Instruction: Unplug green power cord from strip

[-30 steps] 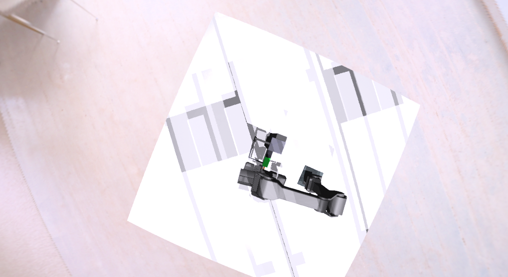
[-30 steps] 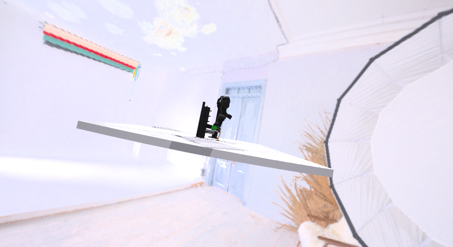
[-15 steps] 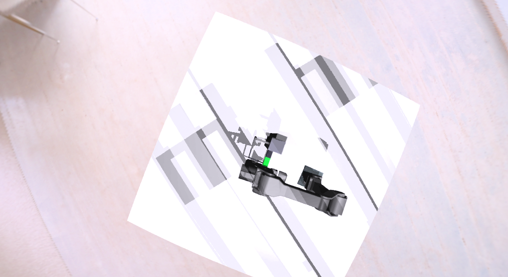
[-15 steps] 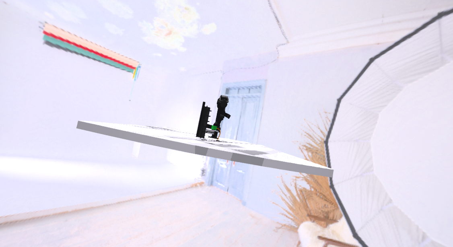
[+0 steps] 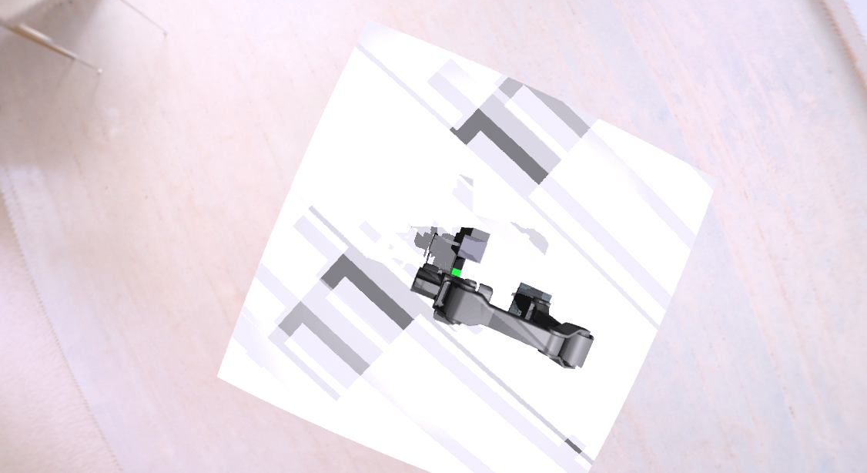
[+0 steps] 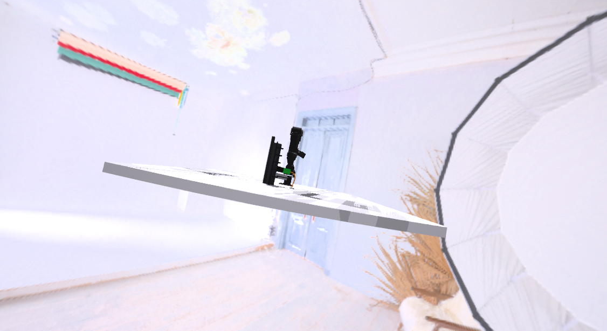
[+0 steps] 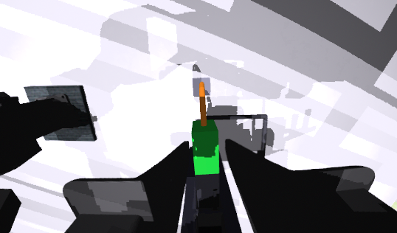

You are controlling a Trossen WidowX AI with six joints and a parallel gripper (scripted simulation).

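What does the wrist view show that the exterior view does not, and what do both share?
Only the wrist view: bright gaps between the black end effector fingers and the green block-shaped plug, so the grip is open, and the thin orange cord running to a small grey square. Only the exterior view: the tall black upright panel on the grey table slab, and a pale blue door. Both: plug and cord.
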